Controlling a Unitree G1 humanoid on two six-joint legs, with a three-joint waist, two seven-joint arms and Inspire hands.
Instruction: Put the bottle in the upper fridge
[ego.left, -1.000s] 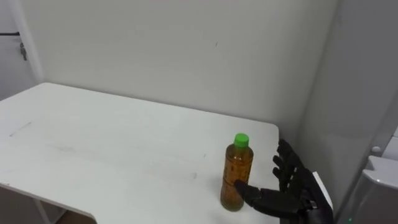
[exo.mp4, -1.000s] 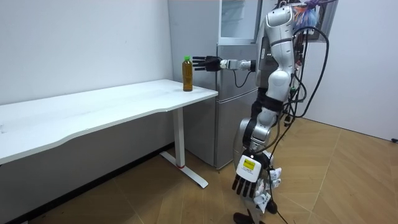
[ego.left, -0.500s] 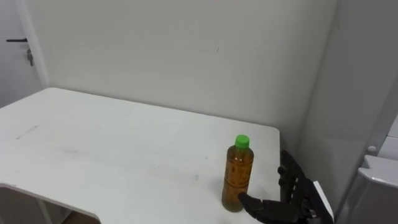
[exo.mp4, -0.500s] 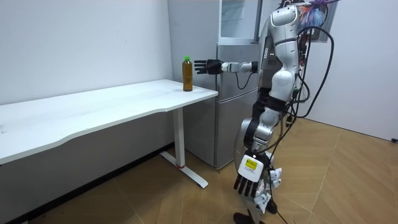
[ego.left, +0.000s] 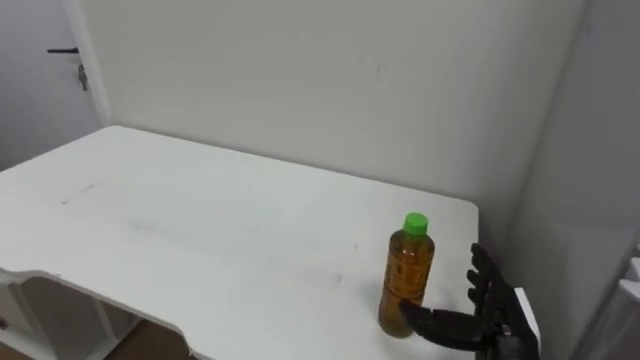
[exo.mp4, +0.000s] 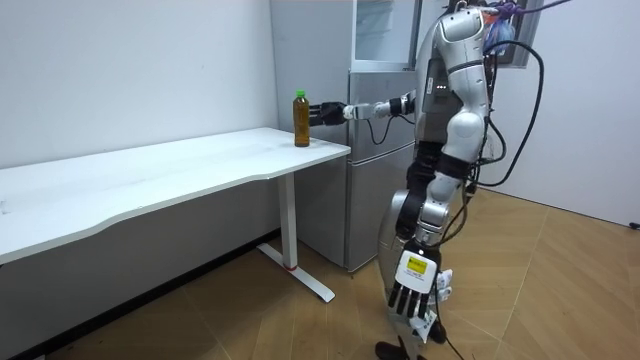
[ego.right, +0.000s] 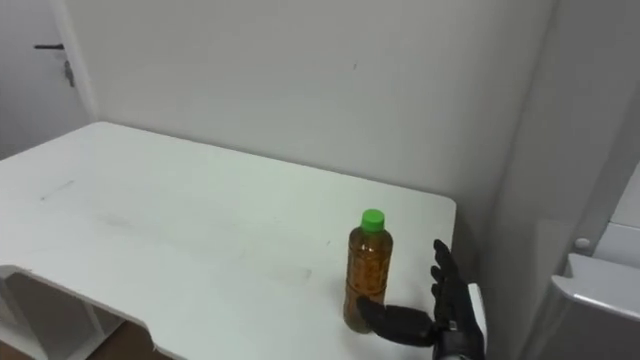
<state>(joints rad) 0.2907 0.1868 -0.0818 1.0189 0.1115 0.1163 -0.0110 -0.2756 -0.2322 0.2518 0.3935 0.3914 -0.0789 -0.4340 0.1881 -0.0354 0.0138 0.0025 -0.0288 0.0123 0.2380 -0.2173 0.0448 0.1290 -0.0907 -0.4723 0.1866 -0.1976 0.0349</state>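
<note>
Right robot hand open beside the bottle on the worktop

The bottle, amber with a green cap, is standing upright near the right end of the white worktop. The right robot hand is hovering just beside it, fingers spread and straight, its thumb in front of the bottle's lower part without gripping. In the room view the robot is standing before the fridge, its left robot hand hanging low with relaxed fingers, holding nothing.

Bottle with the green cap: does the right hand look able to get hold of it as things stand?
Probably yes. The right hand is open right beside the upright green-capped bottle, thumb by its base, with nothing between them on the white table.
</note>
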